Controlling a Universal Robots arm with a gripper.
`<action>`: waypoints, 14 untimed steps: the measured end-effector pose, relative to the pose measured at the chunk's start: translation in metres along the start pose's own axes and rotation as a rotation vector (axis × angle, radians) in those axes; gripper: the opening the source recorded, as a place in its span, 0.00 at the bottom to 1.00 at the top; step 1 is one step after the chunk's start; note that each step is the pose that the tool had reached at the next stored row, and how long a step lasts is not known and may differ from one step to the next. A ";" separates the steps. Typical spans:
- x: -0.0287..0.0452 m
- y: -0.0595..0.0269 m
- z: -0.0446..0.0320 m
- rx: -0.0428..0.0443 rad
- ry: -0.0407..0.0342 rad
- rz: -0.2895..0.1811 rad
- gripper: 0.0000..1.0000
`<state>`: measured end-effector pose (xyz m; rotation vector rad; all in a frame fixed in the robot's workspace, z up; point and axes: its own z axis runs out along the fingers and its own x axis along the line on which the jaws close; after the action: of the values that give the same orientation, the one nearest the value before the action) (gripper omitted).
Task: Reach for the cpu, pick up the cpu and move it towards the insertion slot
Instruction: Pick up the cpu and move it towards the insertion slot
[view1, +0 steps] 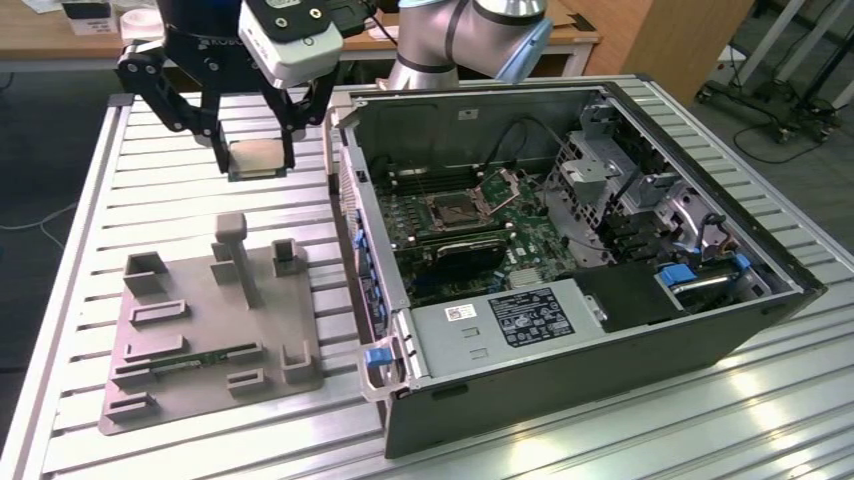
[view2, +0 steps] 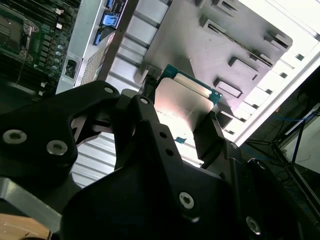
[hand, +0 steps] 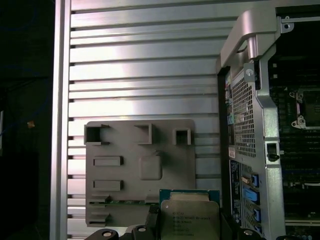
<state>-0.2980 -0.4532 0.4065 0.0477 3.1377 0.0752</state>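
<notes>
In the exterior view my gripper (view1: 254, 165) hangs above the slatted table, to the left of the open computer case, shut on the cpu (view1: 258, 154). The cpu is a thin square chip with a pale metal top, and it is held by its edges between the black fingers. Both wrist views show the cpu (view2: 182, 107) (hand: 192, 217) clamped in the gripper (view2: 176, 117) over the grey tray. The insertion slot (view1: 454, 208) is a silver-framed socket on the green board inside the case, with its hinged plate raised. It also appears at the picture edge in both wrist views (view2: 10, 32) (hand: 306, 107).
The grey plastic tray (view1: 200, 330) (hand: 125, 150) (view2: 200, 50) lies on the table below the gripper, with upright posts and a narrow green circuit strip (view1: 200, 358). The case wall (view1: 350, 200) stands between the gripper and the board. Cables and drive cages fill the case's far side.
</notes>
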 end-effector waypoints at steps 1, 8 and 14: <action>-0.0003 0.0000 0.0000 0.0000 0.0000 0.000 0.55; -0.0020 0.0001 0.0000 -0.0001 0.0000 0.000 0.55; -0.0035 0.0001 0.0001 -0.0001 -0.0001 0.000 0.55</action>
<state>-0.2945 -0.4532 0.4064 0.0477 3.1376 0.0753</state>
